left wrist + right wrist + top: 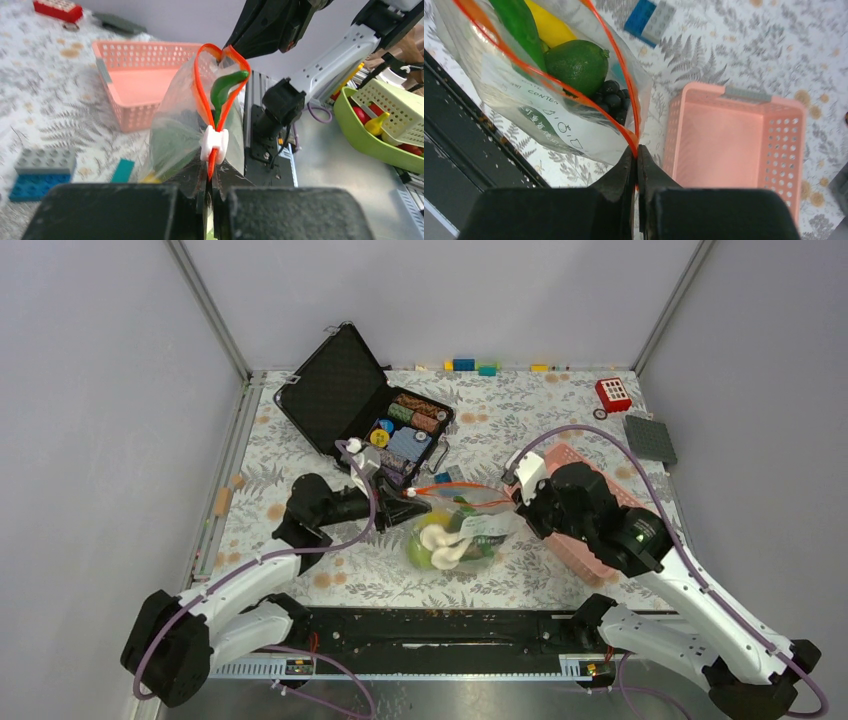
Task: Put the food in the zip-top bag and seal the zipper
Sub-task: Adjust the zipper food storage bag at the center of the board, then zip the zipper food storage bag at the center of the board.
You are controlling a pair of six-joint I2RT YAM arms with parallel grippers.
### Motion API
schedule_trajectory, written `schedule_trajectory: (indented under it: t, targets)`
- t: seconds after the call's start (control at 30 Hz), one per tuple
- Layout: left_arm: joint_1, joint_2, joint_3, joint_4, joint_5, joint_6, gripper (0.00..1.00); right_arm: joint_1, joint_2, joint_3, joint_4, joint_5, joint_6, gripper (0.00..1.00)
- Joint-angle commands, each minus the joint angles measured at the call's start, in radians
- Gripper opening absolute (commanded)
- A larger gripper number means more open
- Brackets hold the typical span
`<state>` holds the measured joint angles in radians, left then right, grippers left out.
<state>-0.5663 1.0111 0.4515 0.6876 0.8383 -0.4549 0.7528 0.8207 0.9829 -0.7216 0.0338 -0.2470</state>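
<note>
The clear zip-top bag point(462, 530) hangs between my two grippers above the table, its white green-printed label point(549, 120) facing the near edge. Inside it are food pieces: white mushroom pieces point(440, 545), a long green pod point(516, 25), a yellow piece point(549, 27), a round dark green piece point(576, 65) and dark berries point(611, 95). The orange-red zipper point(207, 90) gapes open in a loop. Its white slider point(214, 144) sits just beyond my left gripper point(212, 172), which is shut on the zipper's end. My right gripper point(636, 160) is shut on the zipper's other end.
A pink plastic basket point(590, 530) lies under the right arm, also in the right wrist view point(734, 145). An open black case of poker chips point(365, 410) stands at the back left. Blue and grey bricks point(37, 172) lie on the patterned cloth. A red toy point(612, 394) and a grey baseplate point(650, 438) lie at the back right.
</note>
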Motion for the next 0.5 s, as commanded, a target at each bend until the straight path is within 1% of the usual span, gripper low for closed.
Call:
schedule_trajectory:
  t: [0.0,0.13,0.3,0.47]
  targets:
    - [0.006,-0.056,0.123,-0.055,-0.06,0.098,0.0,-0.007,0.012,0.123,0.062,0.021,-0.022,0.0]
    - [0.007,-0.045,0.16,-0.115,-0.134,0.16,0.0,-0.007,0.035,0.129,0.119,0.094,-0.03,0.0]
    - [0.007,0.038,0.18,-0.148,-0.248,0.224,0.0,-0.006,0.089,0.059,0.242,0.178,-0.019,0.0]
    - [0.008,0.148,0.215,-0.227,-0.264,0.24,0.0,-0.007,0.149,0.024,0.246,0.213,0.045,0.0]
